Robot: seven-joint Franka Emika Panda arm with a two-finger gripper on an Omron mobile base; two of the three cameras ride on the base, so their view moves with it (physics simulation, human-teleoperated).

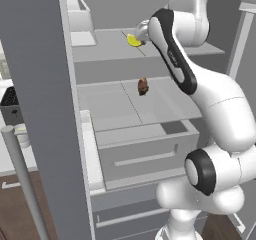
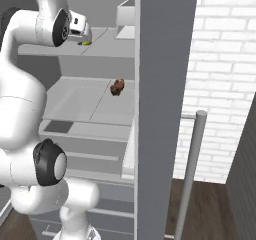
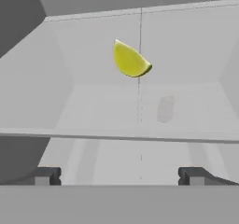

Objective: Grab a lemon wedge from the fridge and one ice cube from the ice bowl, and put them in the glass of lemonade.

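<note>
so fridge [image 1: 45, 109] doors open — lemon wedge [image 3: 130, 60] lies on the upper shelf [image 1: 105, 48], at 12 o'clock from the hand [image 3: 119, 175]. hand spread wide, holding nothing, short of the wedge. small brown lump [image 1: 143, 86] on the shelf below.
</note>
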